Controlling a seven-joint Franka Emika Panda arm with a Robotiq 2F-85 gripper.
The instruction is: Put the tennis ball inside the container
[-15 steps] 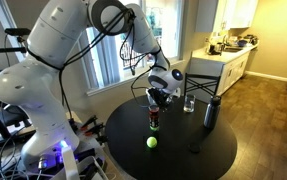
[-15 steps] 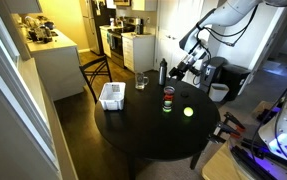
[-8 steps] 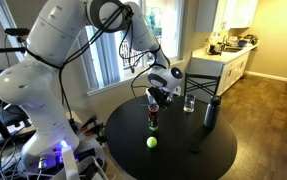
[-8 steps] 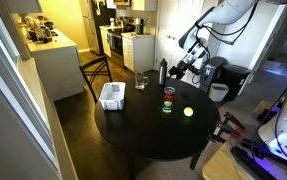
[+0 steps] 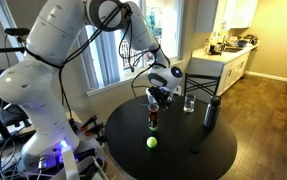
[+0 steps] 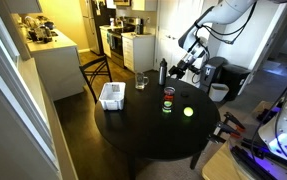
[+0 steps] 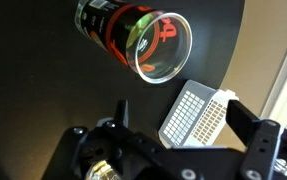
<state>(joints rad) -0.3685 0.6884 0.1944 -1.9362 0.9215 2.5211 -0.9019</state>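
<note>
A yellow-green tennis ball (image 5: pixel 151 142) lies on the round black table (image 5: pixel 183 160), in front of the container; it also shows in an exterior view (image 6: pixel 188 112). The container (image 5: pixel 154 118) is a clear tub with red trim, upright near the table's middle (image 6: pixel 168 98). In the wrist view its open mouth (image 7: pixel 161 45) faces me, and a yellow-green patch shows through its wall. My gripper (image 7: pixel 183 125) is open and empty, hovering just above the container (image 5: pixel 155 97).
A white slotted basket (image 6: pixel 111 96) sits at the table's edge and shows in the wrist view (image 7: pixel 198 115). A clear drinking glass (image 5: pixel 189 103) and a tall dark bottle (image 5: pixel 210 113) stand behind the container. A black chair (image 6: pixel 95 72) stands beside the table.
</note>
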